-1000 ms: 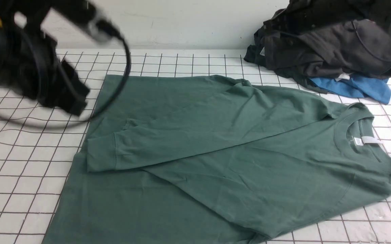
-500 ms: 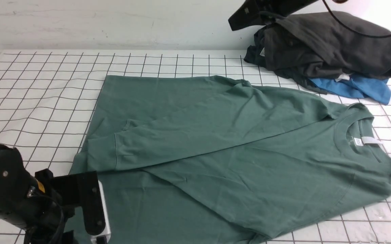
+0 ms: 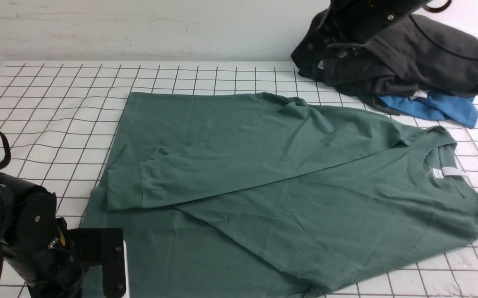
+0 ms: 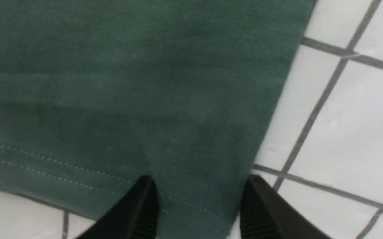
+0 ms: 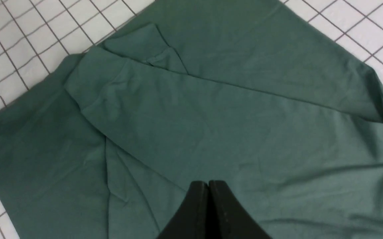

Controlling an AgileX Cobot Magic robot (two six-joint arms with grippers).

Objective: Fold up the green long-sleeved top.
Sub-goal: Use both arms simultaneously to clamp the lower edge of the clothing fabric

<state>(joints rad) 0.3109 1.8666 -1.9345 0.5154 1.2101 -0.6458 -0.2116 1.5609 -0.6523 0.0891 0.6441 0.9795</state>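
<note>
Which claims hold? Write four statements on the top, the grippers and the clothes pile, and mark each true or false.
The green long-sleeved top lies spread on the gridded table cover. True.
The left gripper is shut. False: its jaws stand apart at the top's hem corner.
The right gripper is shut. True.
The blue garment lies over the dark charcoal garment. False: it lies beneath.

Front view looks forward; left wrist close, right wrist higher, all sharing green top (image 3: 263, 186).
</note>
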